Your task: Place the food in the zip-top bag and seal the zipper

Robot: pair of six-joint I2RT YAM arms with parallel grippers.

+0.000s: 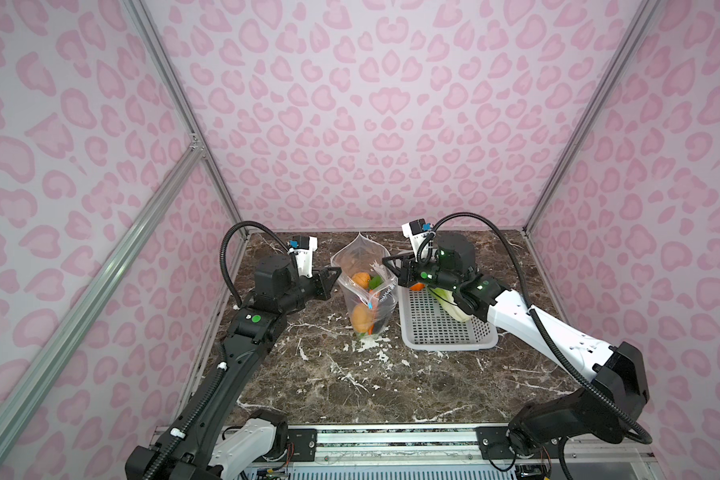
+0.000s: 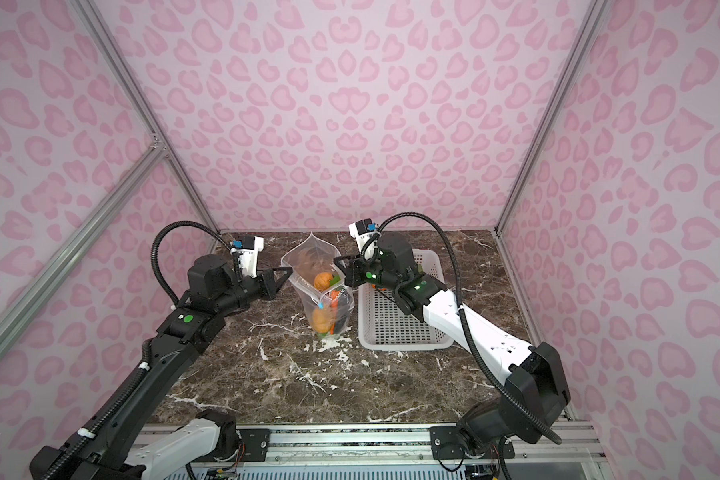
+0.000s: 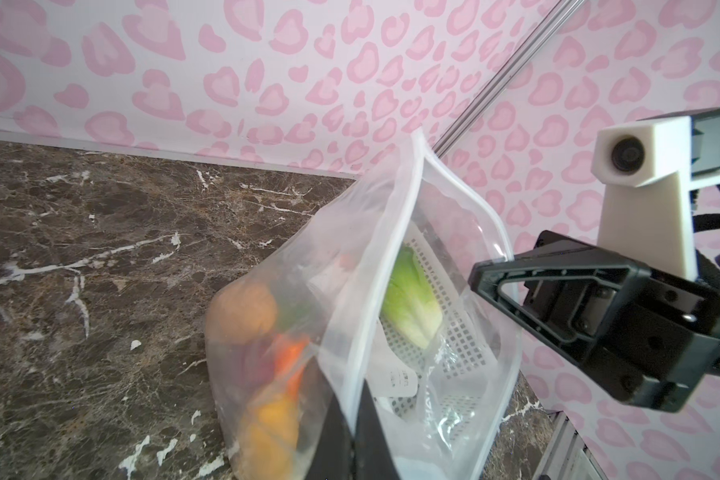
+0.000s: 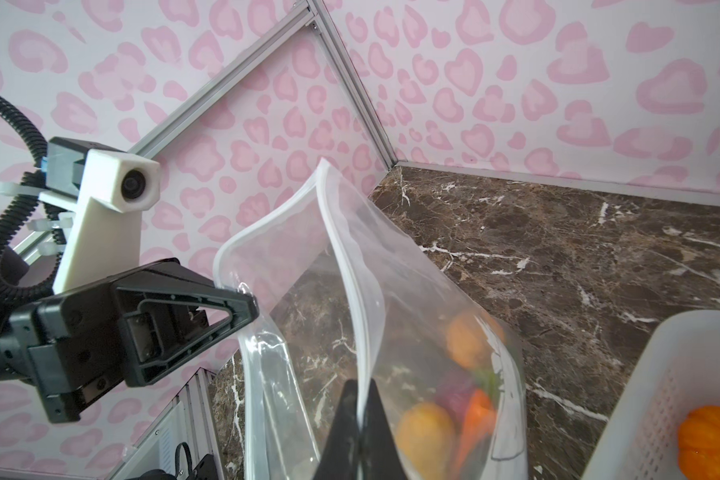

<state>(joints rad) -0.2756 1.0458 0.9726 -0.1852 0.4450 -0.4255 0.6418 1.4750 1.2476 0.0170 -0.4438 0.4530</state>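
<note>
The clear zip-top bag (image 1: 364,286) (image 2: 304,266) stands upright on the marble table with its mouth spread. My left gripper (image 1: 337,271) (image 3: 356,395) is shut on the left rim. My right gripper (image 1: 385,262) (image 4: 360,386) is shut on the right rim. The pale zipper (image 4: 350,270) (image 3: 408,232) runs along the open mouth, and its blue slider (image 1: 368,308) sits at the near end. Inside the bag lie orange, purple, green and carrot pieces of food (image 4: 470,399). A cabbage (image 1: 449,305) (image 3: 408,307) and an orange pumpkin (image 4: 711,440) lie in the basket.
The white perforated basket (image 1: 445,332) (image 2: 400,328) stands right of the bag, under my right arm. Pink patterned walls with metal frame posts close in the table on three sides. A metal rail runs along the front edge.
</note>
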